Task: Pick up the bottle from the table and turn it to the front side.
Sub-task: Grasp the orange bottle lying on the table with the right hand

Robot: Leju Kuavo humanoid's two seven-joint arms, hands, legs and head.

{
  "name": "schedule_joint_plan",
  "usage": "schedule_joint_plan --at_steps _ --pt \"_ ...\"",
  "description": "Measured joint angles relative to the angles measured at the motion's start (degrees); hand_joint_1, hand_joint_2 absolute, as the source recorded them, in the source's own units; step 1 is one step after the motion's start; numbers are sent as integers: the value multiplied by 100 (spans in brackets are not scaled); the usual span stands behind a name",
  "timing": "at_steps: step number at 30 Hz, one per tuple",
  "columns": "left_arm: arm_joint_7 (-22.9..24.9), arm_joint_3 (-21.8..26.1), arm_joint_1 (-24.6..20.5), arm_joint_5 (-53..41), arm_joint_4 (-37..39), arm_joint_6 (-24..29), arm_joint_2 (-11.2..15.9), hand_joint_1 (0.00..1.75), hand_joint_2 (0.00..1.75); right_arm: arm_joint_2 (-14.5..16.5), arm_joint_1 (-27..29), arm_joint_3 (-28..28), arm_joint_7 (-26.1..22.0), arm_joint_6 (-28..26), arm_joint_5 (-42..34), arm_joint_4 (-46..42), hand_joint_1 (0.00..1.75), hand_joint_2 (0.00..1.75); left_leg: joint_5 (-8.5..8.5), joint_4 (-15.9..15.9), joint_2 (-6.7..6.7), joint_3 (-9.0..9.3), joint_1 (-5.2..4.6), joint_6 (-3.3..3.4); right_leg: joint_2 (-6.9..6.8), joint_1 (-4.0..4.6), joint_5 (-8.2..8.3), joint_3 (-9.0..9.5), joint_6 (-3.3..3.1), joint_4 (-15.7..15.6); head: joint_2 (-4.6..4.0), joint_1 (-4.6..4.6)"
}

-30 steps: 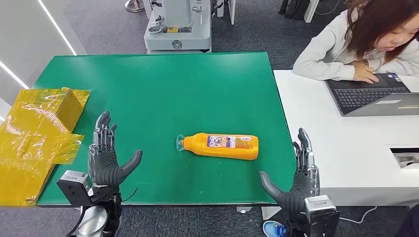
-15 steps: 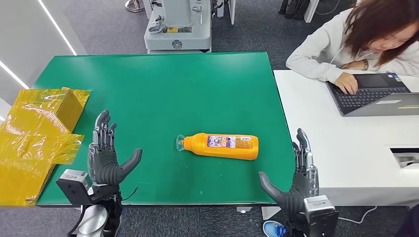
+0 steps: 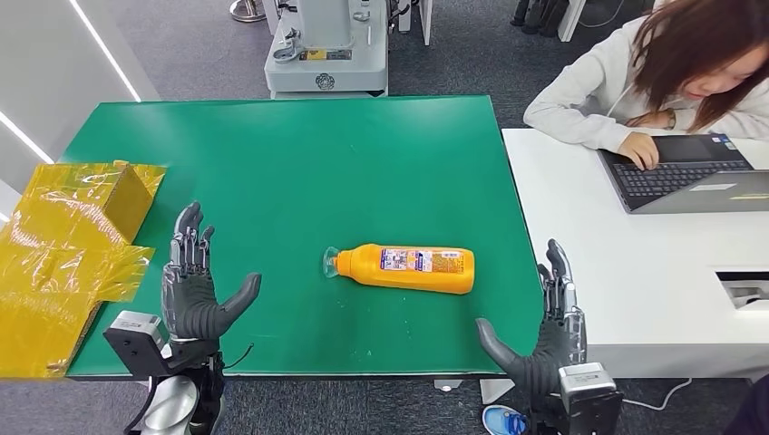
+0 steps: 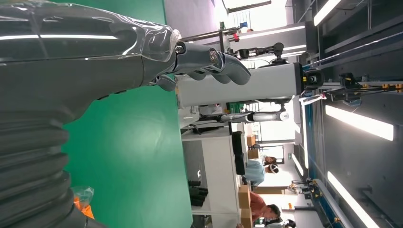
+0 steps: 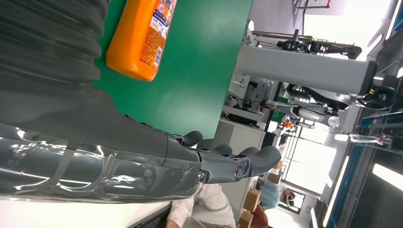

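Orange and lying on its side, the bottle (image 3: 404, 267) stays in the same place near the middle of the green table (image 3: 272, 163) in the head view, between the left hand (image 3: 192, 294) and the right hand (image 3: 541, 331), well apart from both. Both hands remain open and empty, almost unmoved. From the right wrist, the bottle (image 5: 139, 40) lies untouched, so picking up has not begun.

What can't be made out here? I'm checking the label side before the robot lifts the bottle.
- The bottle label print: too small to read in the head view, cut off by the picture's edge in the right wrist view.
- Its underside: hidden against the green table.
- Its cap end in the left wrist view: mostly hidden behind the left hand.
- The right hand palm: faces away from the head camera.
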Motion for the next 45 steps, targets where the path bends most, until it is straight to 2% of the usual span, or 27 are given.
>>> schedule_joint_plan --at_steps 12,20,23,27,31,34,39,45 --pt "0 0 37 -35 -31 -24 -6 0 175 -1 -11 4 81 -58 118 2 0 175 0 0 0 0 0 0 0 0 0 0 0 0 0 1" --pt "-60 -4 -15 -149 49 -173 -113 0 175 -51 -436 57 642 -135 1417 366 0 175 1 0 3 1 0 0 2 0 1 0 0 0 0 -1" --pt "-103 -24 -118 -151 163 -250 -157 0 175 -153 -848 104 946 81 1699 819 0 175 3 1 3 3 0 0 3 0 4 2 -2 0 0 -1" --pt "-129 -98 -270 -147 351 -350 -183 0 175 -373 -1450 220 1410 663 2092 1656 0 175 6 3 2 4 0 2 2 0 7 3 -3 0 0 -1" --pt "-138 -186 -460 -119 567 -441 -196 0 175 -546 -2190 477 1545 1126 2514 2832 0 175 9 3 3 4 0 3 4 0 9 3 -2 1 0 0" --pt "-138 -261 -609 -112 696 -463 -197 0 175 -587 -2746 758 1611 1270 2824 3756 0 175 9 4 1 4 0 2 2 0 10 2 -2 2 0 0" --pt "-161 -402 -874 -310 988 -242 -192 0 175 -593 -3468 1330 1710 1038 3400 4927 0 175 9 3 11 15 2 1 13 1 10 6 -2 3 0 -1" --pt "-290 -459 -1100 -597 1341 105 -189 0 175 -593 -3774 1776 1661 413 3717 5533 0 175 9 3 11 21 1 1 14 1 10 13 -2 2 0 0"
